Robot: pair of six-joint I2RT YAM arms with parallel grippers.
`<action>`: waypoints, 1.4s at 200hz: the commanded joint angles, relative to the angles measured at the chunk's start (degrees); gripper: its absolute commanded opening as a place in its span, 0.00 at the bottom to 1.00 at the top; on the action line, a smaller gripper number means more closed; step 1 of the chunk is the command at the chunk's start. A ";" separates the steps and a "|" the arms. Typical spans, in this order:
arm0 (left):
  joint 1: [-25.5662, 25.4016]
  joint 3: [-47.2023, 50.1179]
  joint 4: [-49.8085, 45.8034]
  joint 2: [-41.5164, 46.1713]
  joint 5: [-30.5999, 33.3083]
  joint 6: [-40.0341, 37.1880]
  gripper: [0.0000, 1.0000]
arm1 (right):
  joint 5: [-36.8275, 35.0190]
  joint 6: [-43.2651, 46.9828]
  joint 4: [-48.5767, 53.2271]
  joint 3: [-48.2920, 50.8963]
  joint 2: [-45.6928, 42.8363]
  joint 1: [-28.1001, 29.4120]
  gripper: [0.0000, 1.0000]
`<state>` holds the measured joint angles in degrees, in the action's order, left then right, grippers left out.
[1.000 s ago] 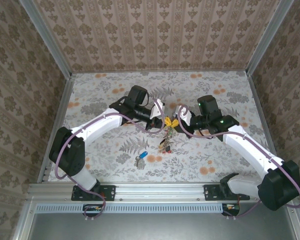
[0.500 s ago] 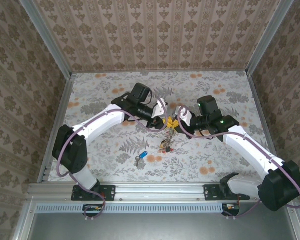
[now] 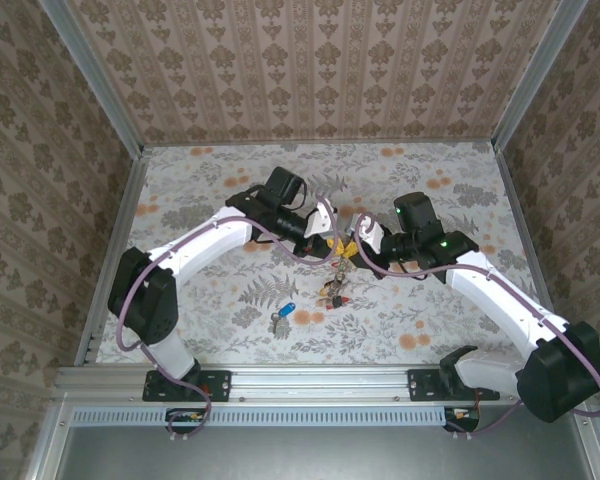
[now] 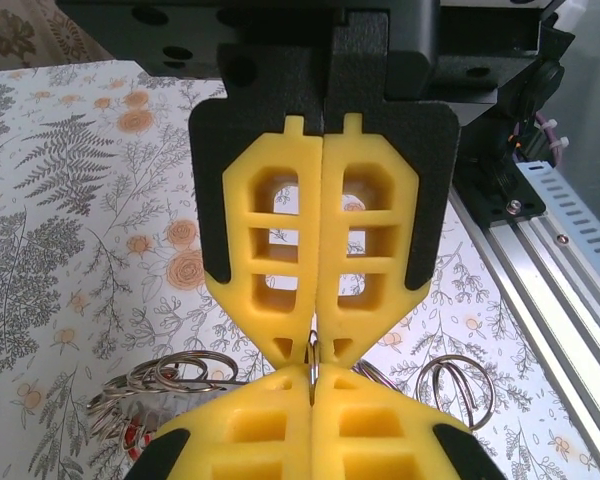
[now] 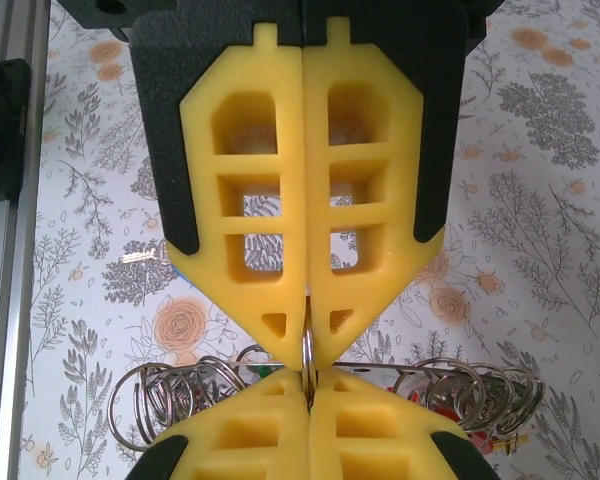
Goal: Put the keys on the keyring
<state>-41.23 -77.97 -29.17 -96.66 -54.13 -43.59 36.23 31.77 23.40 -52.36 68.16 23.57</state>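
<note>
The left arm [image 3: 205, 240] has swung its elbow inward over the last second and pushed its wrist toward 3 o'clock. That crowds it closer to the right arm [image 3: 500, 290], which has hardly stirred. The two now meet nose to nose just right of the middle of the tabletop [image 3: 440, 330].

The left gripper [image 4: 314, 345] is pinched fully closed on the thin wire of the keyring [image 3: 333, 280]. The right gripper [image 5: 306, 345] faces it, clamped just as tight on the same wire. The ring's fringe of small loops and coloured heads dangles below them toward 6 o'clock, about where it hung a second ago. Whether it touches the tabletop I cannot tell.

The blue-headed key [image 3: 285, 311] has not moved. It lies flat on the tabletop at about 7 o'clock from the bunch, well apart from both grippers.

To my eye the shift was only a reset of the hold on the ring. No key has gone on, and with both grippers occupied, one must let go before the blue key can be fetched.
</note>
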 commanded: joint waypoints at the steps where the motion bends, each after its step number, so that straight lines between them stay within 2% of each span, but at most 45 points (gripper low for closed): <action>1: -0.08 -1.28 -0.99 -0.38 -1.86 -0.15 0.00 | -0.27 0.75 -1.94 -0.60 -2.62 0.23 0.08; 17: 0.66 1.03 4.36 1.09 -6.48 2.98 0.00 | -1.58 -0.15 -4.11 2.07 -3.03 -0.61 0.12; 44: 1.25 5.14 15.12 3.37 -12.38 8.94 0.00 | 1.14 -3.97 -7.96 5.42 -2.68 -1.68 0.17; 74: 1.42 6.14 18.78 3.58 -14.48 10.57 0.00 | 2.54 -8.42 -15.39 9.10 -3.03 -2.32 0.17; 124: 1.69 7.48 21.56 4.37 -15.53 11.94 0.00 | 4.55 -10.80 -17.95 10.65 -2.68 -2.85 0.17; 165: 1.69 8.08 21.97 4.53 -14.32 12.06 0.00 | 6.76 -12.56 -19.24 11.33 -2.54 -3.20 0.20; 188: 1.77 8.61 21.96 4.96 -12.43 11.86 0.00 | 5.08 -12.67 -18.65 11.41 -3.42 -3.66 0.14; 203: 1.77 8.79 21.41 5.00 -10.96 11.44 0.00 | 4.80 -11.59 -16.41 10.87 -3.91 -3.92 0.04; 220: 1.77 8.80 20.38 5.18 -9.10 10.51 0.00 | 3.38 -10.36 -13.08 9.81 -4.24 -3.95 0.16; 243: 1.71 8.14 17.69 5.21 -6.73 8.28 0.00 | 0.87 -9.11 -10.20 9.21 -5.58 -3.94 0.13; 280: 1.01 6.63 11.98 4.55 -3.55 4.30 0.00 | 2.41 -8.91 -8.65 8.43 -8.07 -3.98 0.07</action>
<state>-40.12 -69.12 -13.15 -94.28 -58.57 -35.51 39.31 22.02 10.70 -41.95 62.28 20.12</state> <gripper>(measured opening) 0.042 0.090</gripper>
